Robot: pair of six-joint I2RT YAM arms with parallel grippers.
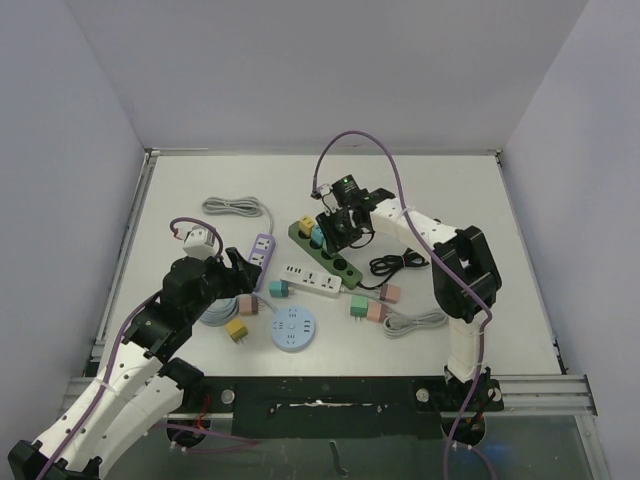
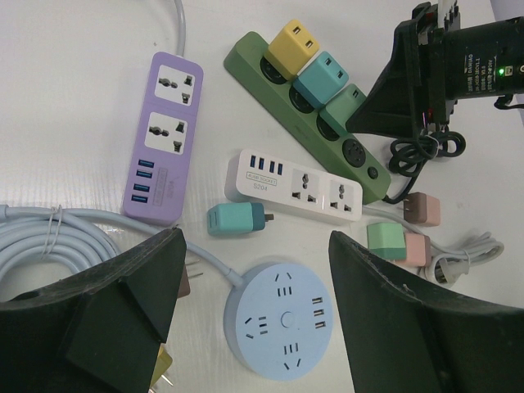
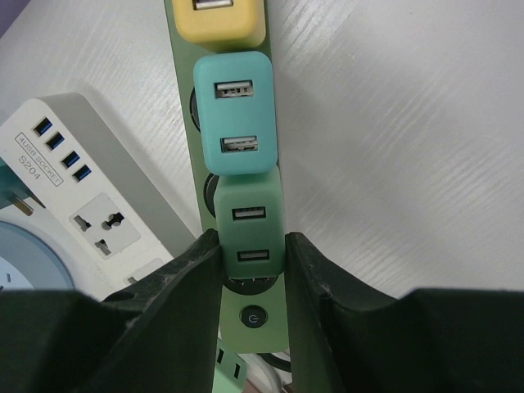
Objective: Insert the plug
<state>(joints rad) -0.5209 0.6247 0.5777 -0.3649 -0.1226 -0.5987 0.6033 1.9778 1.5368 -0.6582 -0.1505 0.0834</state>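
A dark green power strip [image 3: 254, 321] lies across the middle of the table [image 1: 325, 250]. A yellow plug [image 3: 219, 20] and a teal plug [image 3: 234, 115] sit in its first two sockets. My right gripper [image 3: 252, 254] is shut on a light green plug [image 3: 250, 221] and holds it over the third socket, next to the teal one. A sliver of black socket shows under its lower edge. The strip's power button sits just below. My left gripper [image 2: 255, 241] is open and empty above a round blue power strip [image 2: 278, 319].
A white strip [image 2: 295, 184] and a purple strip [image 2: 162, 139] lie near the green one. A loose teal plug [image 2: 233, 219], a green plug [image 2: 385, 237], three pink plugs [image 2: 422, 209] and a yellow plug [image 1: 237, 330] lie around. Coiled cables lie at the left [image 2: 49, 237] and right [image 1: 415, 322].
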